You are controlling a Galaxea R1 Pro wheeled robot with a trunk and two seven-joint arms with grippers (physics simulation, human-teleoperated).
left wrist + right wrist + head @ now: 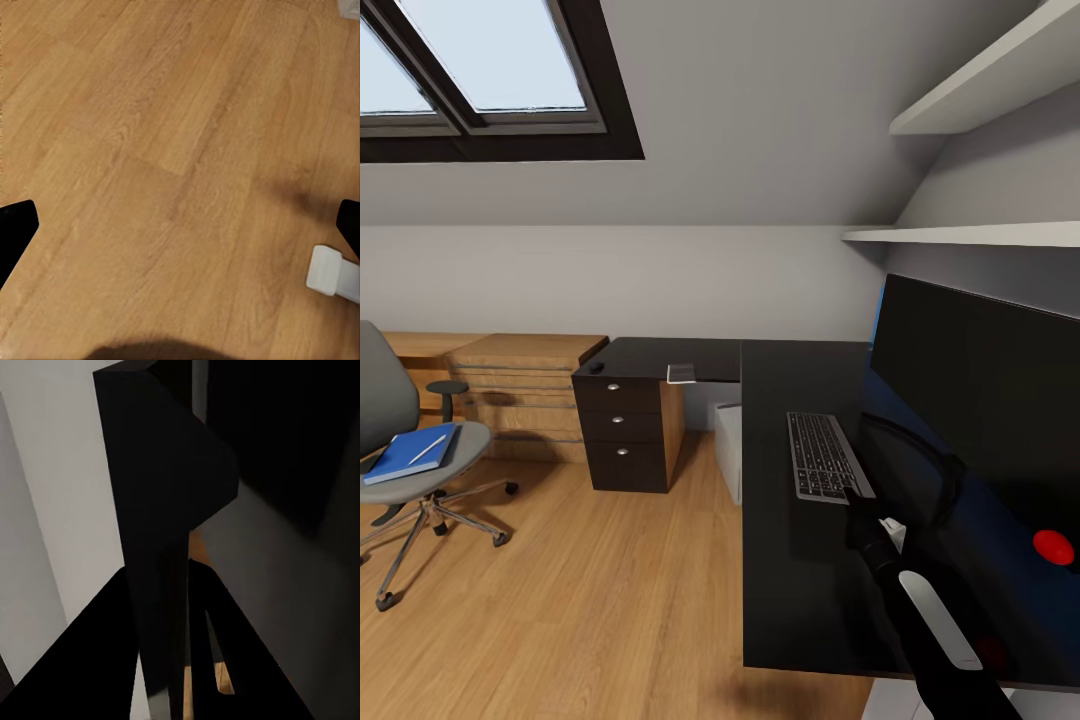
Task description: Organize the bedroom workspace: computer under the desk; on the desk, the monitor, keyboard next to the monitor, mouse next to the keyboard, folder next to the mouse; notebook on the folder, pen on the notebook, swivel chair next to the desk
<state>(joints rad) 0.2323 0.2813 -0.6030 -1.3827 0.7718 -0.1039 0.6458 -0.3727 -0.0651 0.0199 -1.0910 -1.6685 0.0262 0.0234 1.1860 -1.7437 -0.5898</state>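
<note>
Two dark fingertips (15, 225) of my left claw (180, 232) sit wide apart over bare wood floor (165, 112), gripping nothing, while my right claw holds the keyboard's (823, 455) near end above the desk (790, 560), and the folder (410, 452) lies on the swivel chair (385, 400).

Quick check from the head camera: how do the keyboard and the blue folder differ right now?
The keyboard is held in my right claw above the black desk, beside the monitor; the folder lies on the swivel chair's seat. The keyboard is long, narrow and grey-keyed; the folder is broader and bright blue. The folder carries a thin pale stick, likely the pen; the keyboard's top is bare. The folder lies flat.
</note>
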